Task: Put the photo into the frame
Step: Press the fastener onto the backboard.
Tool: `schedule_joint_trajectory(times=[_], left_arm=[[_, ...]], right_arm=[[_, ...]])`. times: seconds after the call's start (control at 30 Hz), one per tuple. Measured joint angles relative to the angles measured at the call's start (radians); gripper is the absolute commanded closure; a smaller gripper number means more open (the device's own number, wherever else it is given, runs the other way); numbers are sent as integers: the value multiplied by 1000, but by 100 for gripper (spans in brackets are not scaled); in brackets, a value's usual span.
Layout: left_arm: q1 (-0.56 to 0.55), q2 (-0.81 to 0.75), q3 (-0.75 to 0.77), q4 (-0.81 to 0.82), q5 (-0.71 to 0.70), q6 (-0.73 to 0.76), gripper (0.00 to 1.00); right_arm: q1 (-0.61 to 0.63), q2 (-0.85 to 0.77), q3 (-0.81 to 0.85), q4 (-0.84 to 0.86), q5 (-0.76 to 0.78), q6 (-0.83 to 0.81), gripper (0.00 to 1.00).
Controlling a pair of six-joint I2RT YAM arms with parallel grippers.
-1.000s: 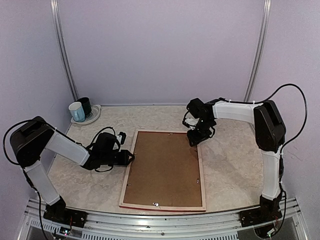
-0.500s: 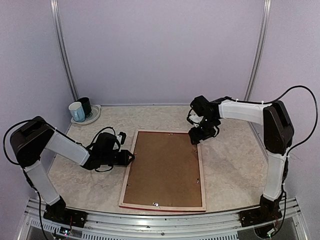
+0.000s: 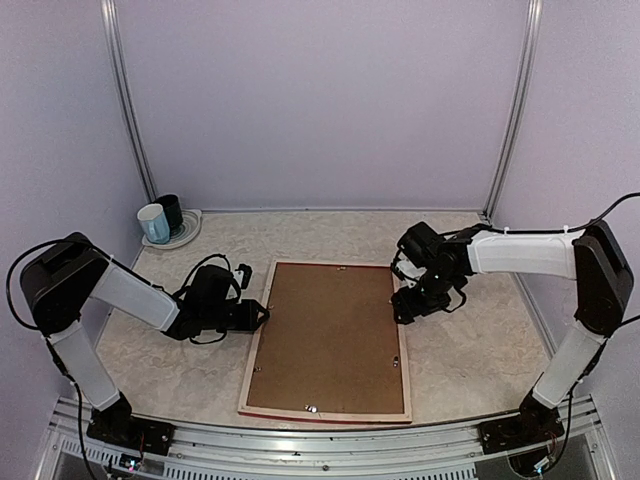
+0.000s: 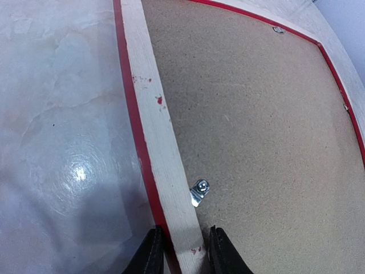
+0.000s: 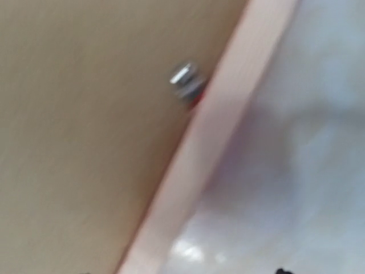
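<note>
Beside frame [image 3: 252,360], right rail | right claw [image 3: 401,311] slid nearer, opening unclear | left claw [image 3: 262,316] clamps frame

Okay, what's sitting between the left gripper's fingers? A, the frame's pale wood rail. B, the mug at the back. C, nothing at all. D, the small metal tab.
A: in the left wrist view the left gripper straddles the pale wood rail of the frame, one finger on each side.

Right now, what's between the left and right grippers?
The frame, lying back-up, its brown backing board filling the span. The left gripper pinches its left rail; the right gripper is at the right rail. Clearest in the top view.
</note>
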Motion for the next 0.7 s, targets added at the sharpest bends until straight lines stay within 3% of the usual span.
schedule_joint_trajectory(times=[0.37,0.7], left_arm=[[0,0,0,0,0,-12,74],[3,0,0,0,3,-17,74]], right_arm=[[192,-83,-132,56,-2,164,35],[234,-114,-218,101,43,281,41]])
